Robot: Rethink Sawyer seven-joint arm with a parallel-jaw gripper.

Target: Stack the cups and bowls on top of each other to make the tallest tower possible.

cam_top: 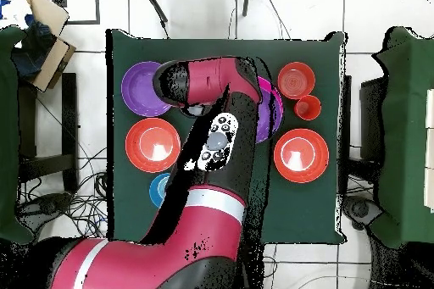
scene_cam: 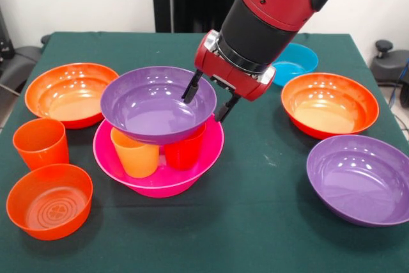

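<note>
The tower stands mid-table: the big pink bowl (scene_cam: 167, 182) holds a yellow-orange cup (scene_cam: 135, 153) and a red cup (scene_cam: 184, 150), and a purple bowl (scene_cam: 148, 103) rests on the two cups. My gripper (scene_cam: 208, 98) is open and straddles that purple bowl's right rim. One finger is inside the bowl and one is outside. An orange cup (scene_cam: 41, 142) stands at the left by the small orange bowl (scene_cam: 49, 200). In the overhead view my arm hides the gripper and most of the tower (cam_top: 274, 108).
A wide orange bowl (scene_cam: 69, 93) sits at the far left and another (scene_cam: 330, 104) at the right. The small blue bowl (scene_cam: 295, 62) lies behind my arm. The second purple bowl (scene_cam: 361, 178) sits at the near right.
</note>
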